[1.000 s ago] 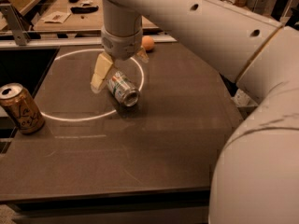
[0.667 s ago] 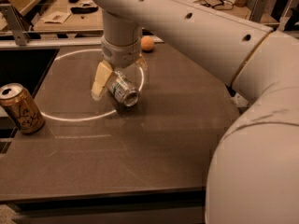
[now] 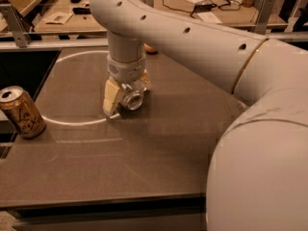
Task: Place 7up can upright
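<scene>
You have the gripper (image 3: 127, 97) down at the table (image 3: 144, 172), in the middle of the scene and a little to the left, hanging straight from the wrist. The 7up can (image 3: 133, 100) lies on its side between the jaws, its silver end turned toward the near edge and slightly right. The jaws are only starting to close around it: the pale left finger (image 3: 111, 98) is beside the can's left flank with its tip at the table surface, and the other finger is by the far right side of the can. The can is not upright.

Compared with a second ago, your gripper has come lower and a touch nearer, and the finger that stood a little off the can has not yet closed on it. The can has kept its sideways pose and has hardly moved, still by the near right part of the white ring (image 3: 72, 122) marked on the table. The arm (image 3: 192, 37) has come lower and now leaves more of the upper right scene clear, and only a sliver of the small orange thing (image 3: 150, 49) shows behind it at the far side.

The gold-brown can (image 3: 21, 112) stands upright at the left edge of the table, well apart from the gripper, where it was before.
</scene>
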Controlling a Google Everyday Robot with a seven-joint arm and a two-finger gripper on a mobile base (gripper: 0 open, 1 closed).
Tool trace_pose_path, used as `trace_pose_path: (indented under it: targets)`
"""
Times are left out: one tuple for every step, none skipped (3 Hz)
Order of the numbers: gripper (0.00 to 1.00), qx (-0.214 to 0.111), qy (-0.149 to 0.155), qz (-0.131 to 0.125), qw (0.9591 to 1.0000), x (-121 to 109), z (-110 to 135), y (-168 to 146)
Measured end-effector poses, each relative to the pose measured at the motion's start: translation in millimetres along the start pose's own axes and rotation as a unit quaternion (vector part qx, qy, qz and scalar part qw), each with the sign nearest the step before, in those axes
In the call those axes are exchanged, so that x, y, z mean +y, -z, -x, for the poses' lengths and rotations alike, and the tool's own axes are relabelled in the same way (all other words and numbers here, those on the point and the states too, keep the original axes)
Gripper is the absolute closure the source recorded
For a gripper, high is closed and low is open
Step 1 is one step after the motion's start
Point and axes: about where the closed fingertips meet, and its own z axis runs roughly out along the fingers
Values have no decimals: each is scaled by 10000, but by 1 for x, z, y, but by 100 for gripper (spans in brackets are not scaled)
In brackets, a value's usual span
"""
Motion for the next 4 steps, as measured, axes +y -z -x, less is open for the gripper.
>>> trace_pose_path:
  targets:
    - [41,53,-3,14,10000,-3,-4,-7]
    - [63,52,-2,14,10000,-3,-4,-1]
    - [87,50,-3,14,10000,-3,-3,7]
    - [100,-445,-38,98,9990,-23,-15,38]
